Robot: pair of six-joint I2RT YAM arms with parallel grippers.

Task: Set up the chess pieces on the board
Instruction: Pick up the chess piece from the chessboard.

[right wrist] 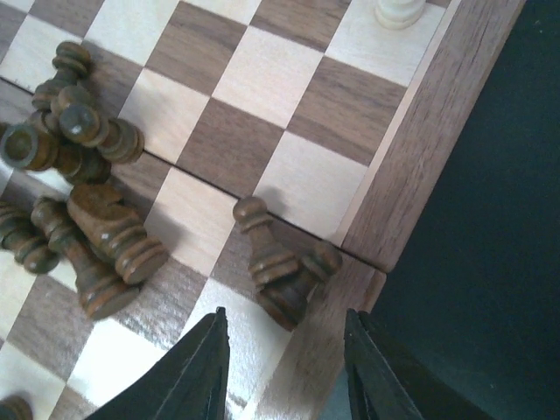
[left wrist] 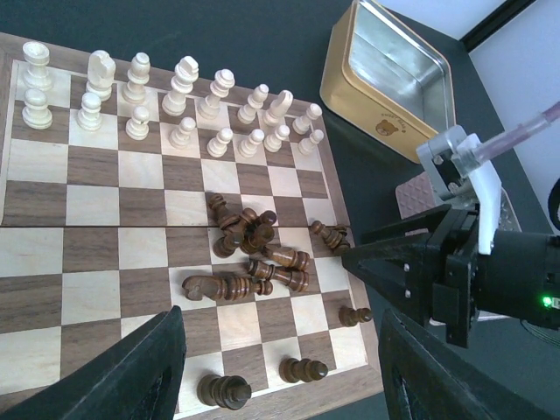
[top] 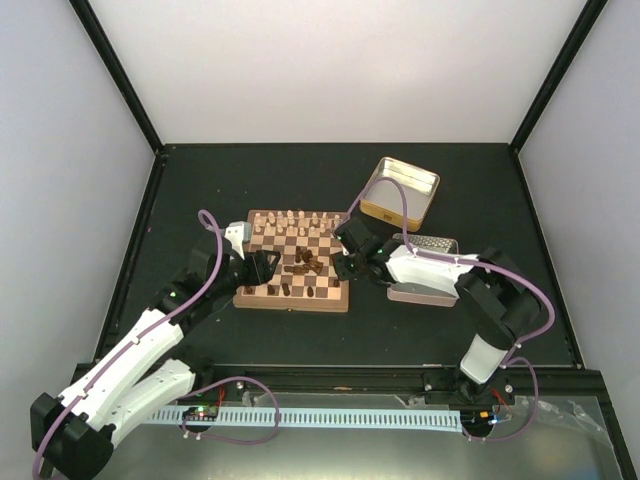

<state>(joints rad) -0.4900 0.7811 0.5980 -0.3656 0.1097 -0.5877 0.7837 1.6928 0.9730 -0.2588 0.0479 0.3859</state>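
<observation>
The board [top: 290, 304] lies mid-table. Cream chessmen [left wrist: 157, 96] stand in its two far rows. Several dark chess pieces [left wrist: 254, 254] lie toppled in a heap at its centre [top: 305, 263]. Several more dark pieces [left wrist: 223, 389] are on the near rows. My left gripper [top: 262, 268] is open and empty over the board's near left part; its fingers [left wrist: 131, 376] frame the near rows. My right gripper [top: 345, 265] is open at the board's right edge, just short of two fallen dark pawns [right wrist: 280, 262] lying against the border [right wrist: 437, 131].
An open gold tin [top: 400, 192] stands behind the board to the right, also seen in the left wrist view [left wrist: 385, 79]. A second flat tin [top: 425, 270] lies under my right arm. Pale walls rim the table.
</observation>
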